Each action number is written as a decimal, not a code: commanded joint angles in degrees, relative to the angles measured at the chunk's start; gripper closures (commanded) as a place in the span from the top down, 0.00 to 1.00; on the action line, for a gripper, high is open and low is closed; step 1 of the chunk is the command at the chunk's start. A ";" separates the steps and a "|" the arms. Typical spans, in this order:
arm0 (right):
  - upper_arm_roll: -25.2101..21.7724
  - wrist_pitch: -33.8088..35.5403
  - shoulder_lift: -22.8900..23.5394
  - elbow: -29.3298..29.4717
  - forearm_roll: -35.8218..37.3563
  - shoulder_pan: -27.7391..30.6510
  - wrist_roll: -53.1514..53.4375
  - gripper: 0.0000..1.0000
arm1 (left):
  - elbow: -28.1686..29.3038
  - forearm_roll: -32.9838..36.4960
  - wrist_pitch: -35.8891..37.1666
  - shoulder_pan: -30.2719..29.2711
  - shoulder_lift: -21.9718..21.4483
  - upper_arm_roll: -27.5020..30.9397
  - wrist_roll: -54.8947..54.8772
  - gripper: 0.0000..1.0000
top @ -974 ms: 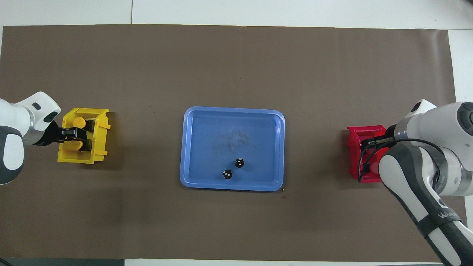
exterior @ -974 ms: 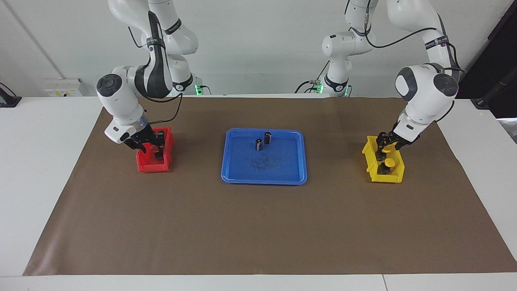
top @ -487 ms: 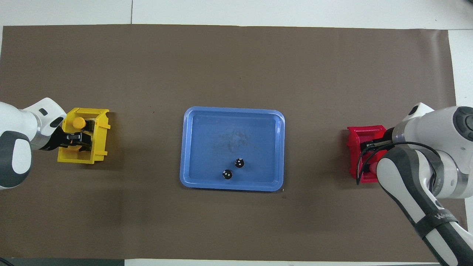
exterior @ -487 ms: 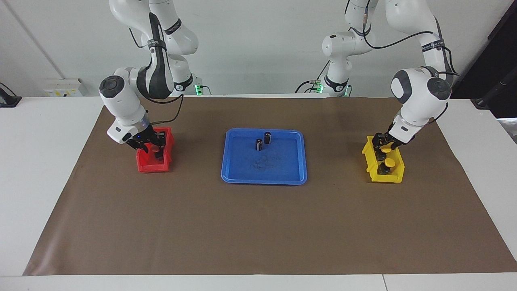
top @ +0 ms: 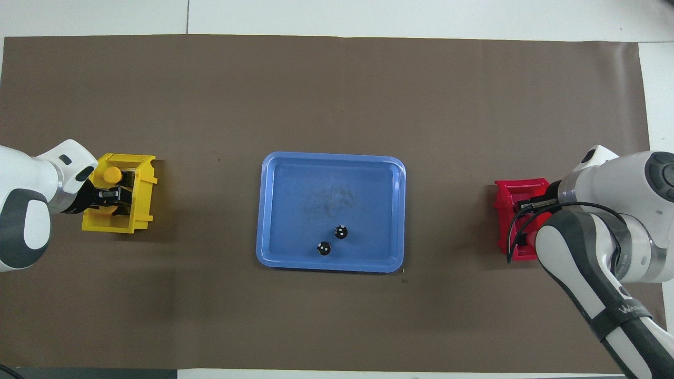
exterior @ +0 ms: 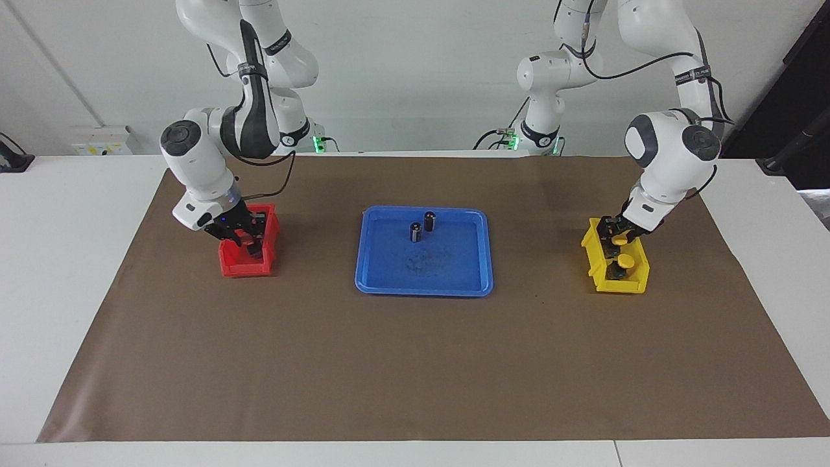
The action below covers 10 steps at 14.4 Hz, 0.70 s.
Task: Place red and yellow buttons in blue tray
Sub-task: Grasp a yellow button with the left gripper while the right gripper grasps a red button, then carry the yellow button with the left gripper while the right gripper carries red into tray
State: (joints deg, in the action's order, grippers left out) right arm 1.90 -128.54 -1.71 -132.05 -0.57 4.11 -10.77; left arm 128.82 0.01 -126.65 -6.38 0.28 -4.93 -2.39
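The blue tray [exterior: 454, 272] [top: 295, 184] lies mid-table. My left gripper [exterior: 613, 237] [top: 115, 202] is down in the yellow bin [exterior: 591, 250] [top: 142, 210], around the yellow button [exterior: 620, 239] that lies nearer to the robots. A second yellow button [exterior: 626, 261] [top: 112, 174] sits free in the same bin, farther from the robots. Inside the red bin [exterior: 243, 267] [top: 505, 200], my right gripper [exterior: 251, 245] is closed on something. The red buttons are hidden by that gripper and its arm, so I cannot tell what it grips.
Two small dark cylinders [exterior: 415, 231] [exterior: 429, 220] stand in the tray, on the side nearer to the robots. A brown mat [exterior: 415, 363] covers the table. The red bin is toward the right arm's end and the yellow bin toward the left arm's end.
The right gripper's fingers have closed on something inside the red bin. The left gripper has come down a little within the yellow bin, onto the nearer yellow button.
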 commanded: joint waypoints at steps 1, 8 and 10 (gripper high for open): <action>0.39 9.66 1.87 8.96 -0.84 0.46 -1.80 0.23 | 1.17 -0.27 -1.76 -0.21 -0.28 0.10 0.28 0.53; 0.83 26.68 11.10 34.22 -0.84 -10.67 17.12 0.23 | 0.39 -0.27 -0.89 -0.04 -0.19 0.10 0.37 0.20; 0.83 19.76 11.90 34.41 -1.88 -18.14 30.83 0.15 | -3.38 -0.44 5.32 -0.04 -0.02 0.01 0.80 0.12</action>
State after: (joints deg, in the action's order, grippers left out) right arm 2.72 -105.32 7.69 -99.96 -1.48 -8.52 9.80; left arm 128.36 0.00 -125.90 -6.40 0.31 -4.87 -2.35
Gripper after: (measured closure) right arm 0.573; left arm 0.581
